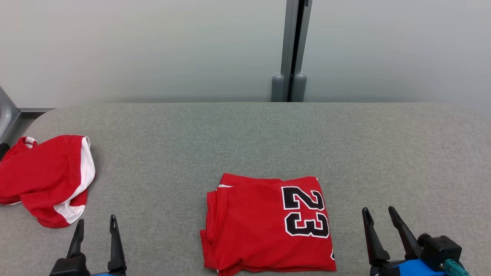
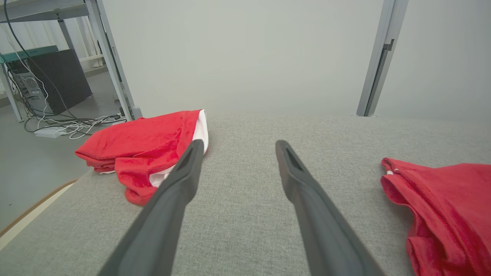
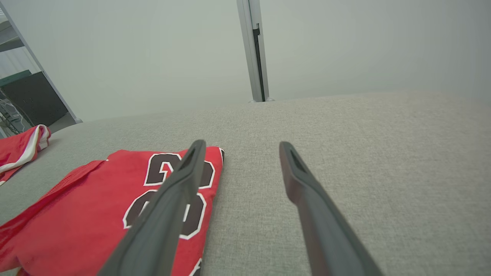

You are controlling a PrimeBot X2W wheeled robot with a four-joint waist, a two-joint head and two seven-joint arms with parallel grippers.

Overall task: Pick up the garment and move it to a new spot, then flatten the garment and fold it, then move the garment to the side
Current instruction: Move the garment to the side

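Since the red jersey (image 1: 268, 226) already lies folded on the grey desk (image 1: 245, 130) at the frame's lower centre, we judge only the move aside remains. It sits between our left end effector (image 1: 96, 219) and right end effector (image 1: 378, 209), nearer the right, both released and holding nothing.

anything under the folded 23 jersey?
The jersey lies on the grey table, and its own folded layers show stacked along its left edge. Anything between those layers or beneath the stack is covered by the fabric, so I cannot tell.
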